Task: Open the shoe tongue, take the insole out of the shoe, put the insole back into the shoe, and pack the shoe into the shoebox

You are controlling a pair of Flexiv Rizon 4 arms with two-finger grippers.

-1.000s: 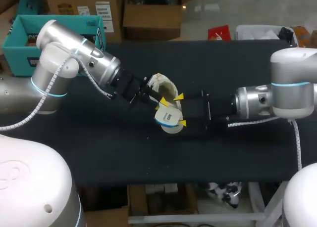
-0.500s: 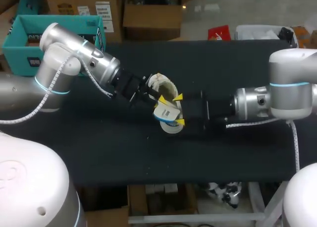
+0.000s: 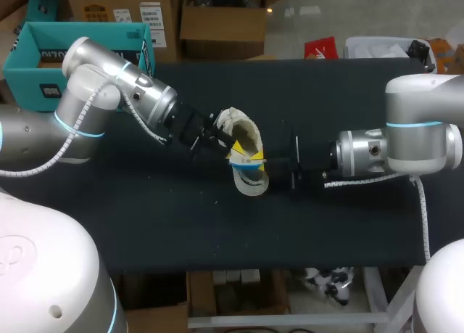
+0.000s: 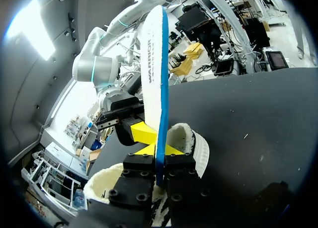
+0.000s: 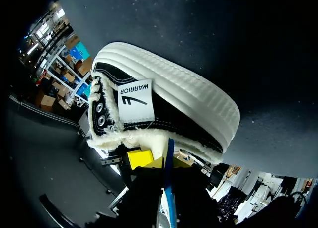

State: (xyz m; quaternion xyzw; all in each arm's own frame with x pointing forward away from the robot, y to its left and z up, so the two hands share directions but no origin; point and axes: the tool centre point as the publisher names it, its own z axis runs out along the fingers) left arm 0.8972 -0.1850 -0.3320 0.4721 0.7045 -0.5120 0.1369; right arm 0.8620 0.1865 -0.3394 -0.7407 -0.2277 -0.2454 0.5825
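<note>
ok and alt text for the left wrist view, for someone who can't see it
The left gripper is shut on a white insole with a blue edge, held upright and edge-on to the camera. Just beyond it the fleece-lined shoe sits on the black table, with the right gripper close beside the insole.
</note>
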